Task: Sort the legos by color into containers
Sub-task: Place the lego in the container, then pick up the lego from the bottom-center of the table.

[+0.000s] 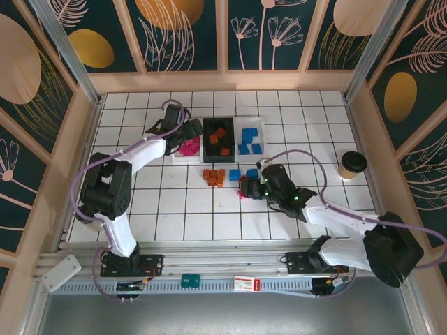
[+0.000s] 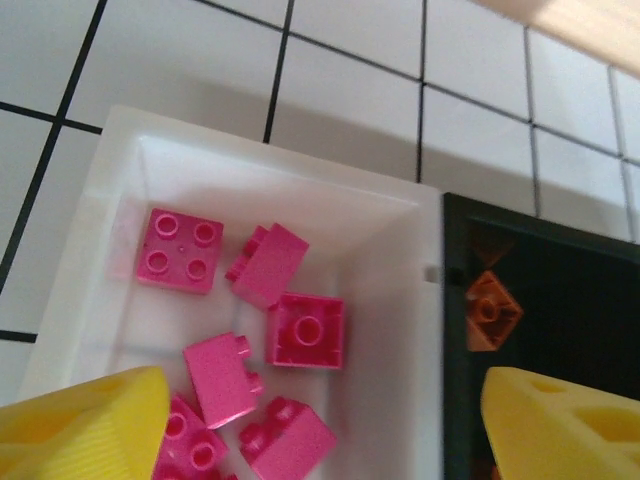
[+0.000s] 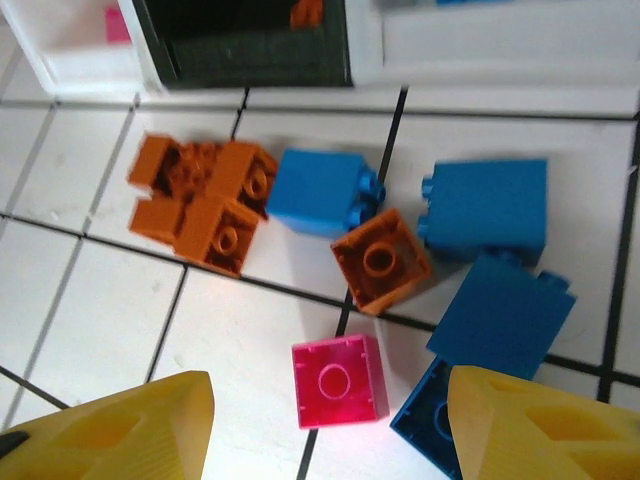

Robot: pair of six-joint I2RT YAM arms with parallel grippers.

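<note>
My left gripper (image 2: 320, 435) hangs open over the left white bin (image 2: 400, 230), which holds several magenta bricks (image 2: 305, 330). Nothing sits between its yellow fingers (image 2: 90, 425). From above, that gripper (image 1: 186, 139) is over this bin (image 1: 174, 158). The black bin (image 1: 218, 120) holds orange bricks and the right white bin (image 1: 260, 130) holds blue ones. My right gripper (image 3: 330, 430) is open low over the tiles, with a loose magenta brick (image 3: 340, 380) lying between its fingers, untouched. Beyond it lie loose orange bricks (image 3: 205, 200), a single orange brick (image 3: 381, 260) and blue bricks (image 3: 487, 210).
A round cup with a black lid (image 1: 353, 165) stands on the tiles at the right. The loose pile (image 1: 214, 176) sits just in front of the three bins. Wooden walls ring the tiled floor, and both arm bases sit at the near edge.
</note>
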